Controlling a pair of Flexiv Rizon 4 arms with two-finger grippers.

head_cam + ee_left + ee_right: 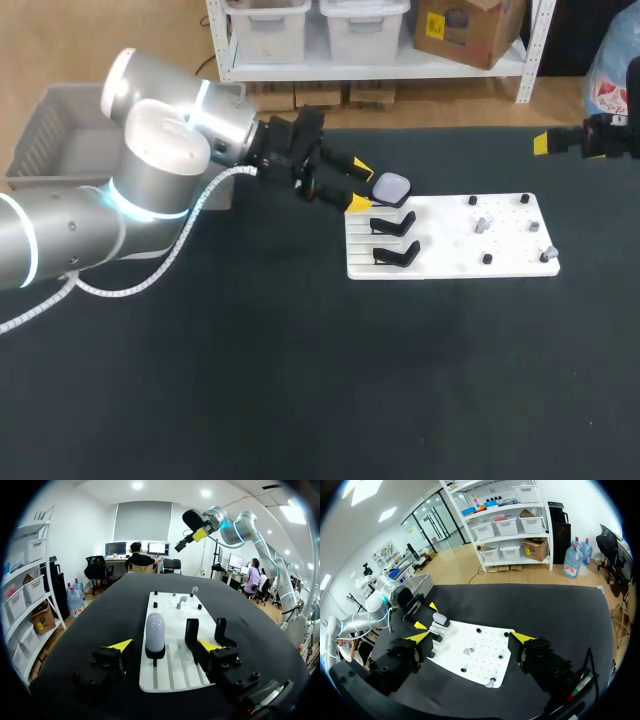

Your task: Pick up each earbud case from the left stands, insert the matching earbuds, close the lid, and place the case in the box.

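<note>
The table is matt black. The board is plain white, ribbed with fine stripes toward nine o'clock and dotted with small pieces, black and grey, toward three o'clock. The stands are black, the case pale lilac. The left gripper and right gripper are black with yellow tips. The left arm is silver with a glowing light-blue band, its cable white; the bin at ten o'clock is grey

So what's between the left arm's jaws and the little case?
Nothing. In the head and left wrist views the earbud case sits on its stand just ahead of the open left jaws, with only a bare gap.
</note>
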